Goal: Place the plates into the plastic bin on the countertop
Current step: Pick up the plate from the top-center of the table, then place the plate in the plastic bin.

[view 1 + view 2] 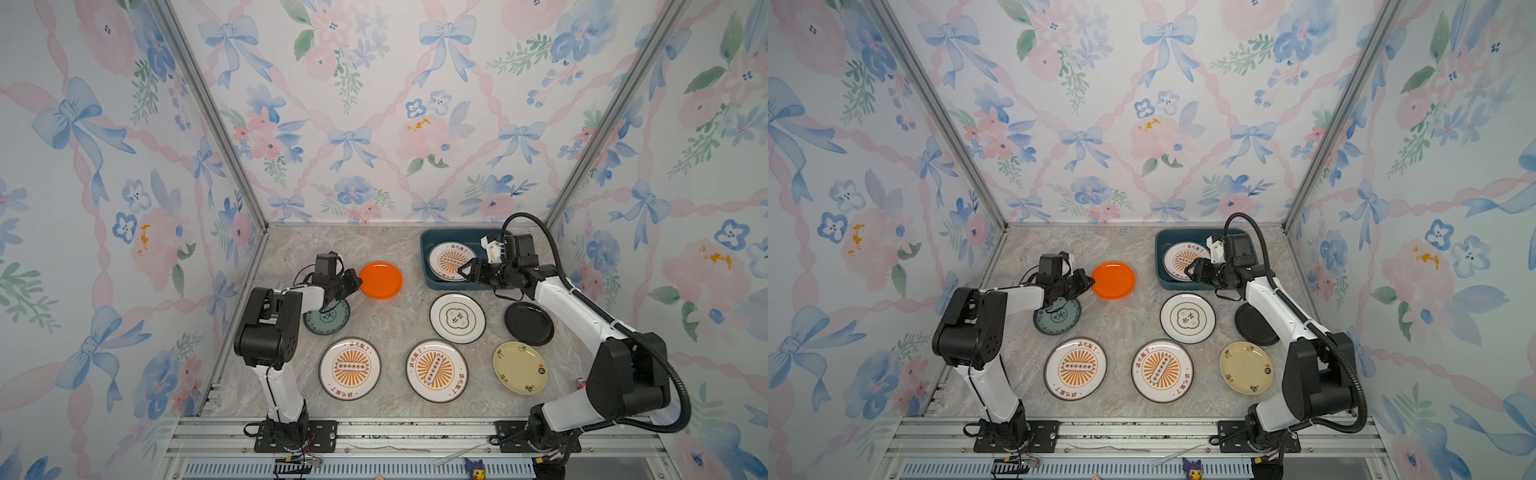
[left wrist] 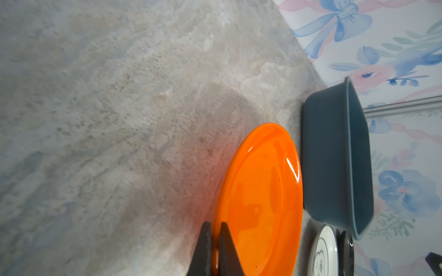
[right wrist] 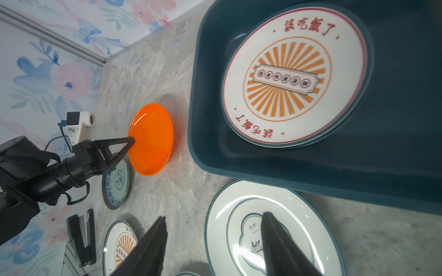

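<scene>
Left fingers clench the orange plate by its rim; next, pass it to the right fingers. Right fingers spread, empty.

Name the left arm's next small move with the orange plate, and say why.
Probably raise the orange plate higher before passing it to the right pincer. The left pincer is shut on the plate's rim, the plate is outside the bin, and the bin's wall stands between them. The right pincer hovers open by the bin, so move gently.
</scene>
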